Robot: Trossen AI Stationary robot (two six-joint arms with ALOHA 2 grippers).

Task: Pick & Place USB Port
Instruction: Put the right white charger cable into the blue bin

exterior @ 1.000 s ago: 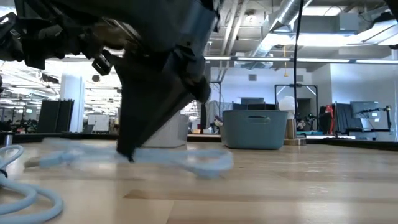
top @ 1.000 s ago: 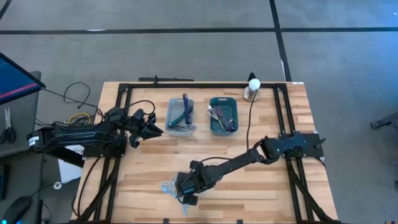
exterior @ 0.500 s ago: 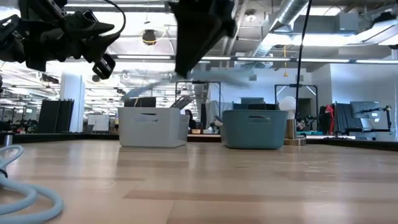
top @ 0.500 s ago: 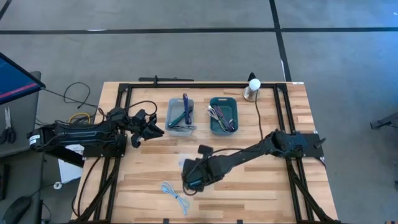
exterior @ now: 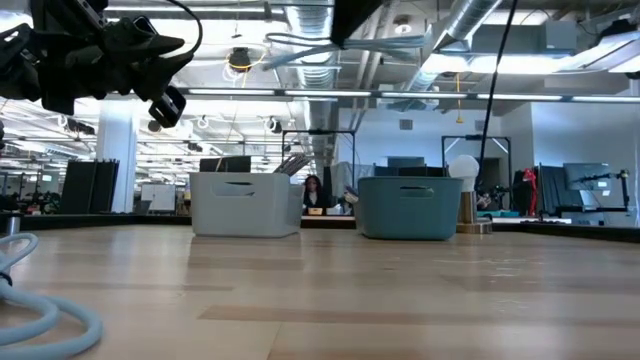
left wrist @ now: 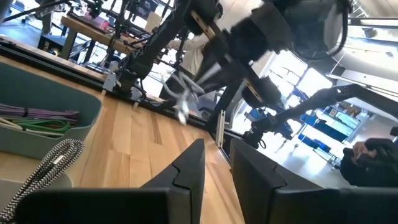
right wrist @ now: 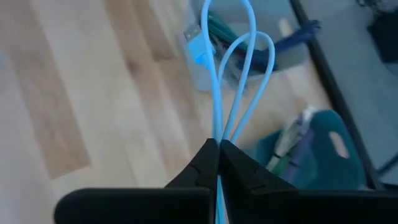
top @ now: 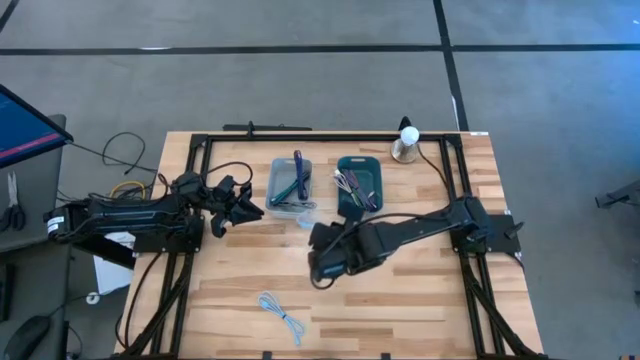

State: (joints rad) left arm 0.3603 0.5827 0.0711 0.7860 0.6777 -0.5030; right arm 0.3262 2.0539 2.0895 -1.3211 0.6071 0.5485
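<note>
Right gripper (right wrist: 217, 149) pinching a light blue USB cable (right wrist: 233, 81) between fingers pressed together, carried in the air near the grey bin (top: 290, 186) and the teal bin (top: 359, 184). Judged light, soft and floppy, loops dangling freely; best held at the bundled strands, not the plug. Left gripper (left wrist: 214, 163) slightly spread and empty, waiting at the left side of the table (top: 430, 300).

light: bright, even, overhead | shadows: soft | blur: light-blue cable (exterior: 340, 45) smeared, left wrist view | wrist views: soft focus
</note>
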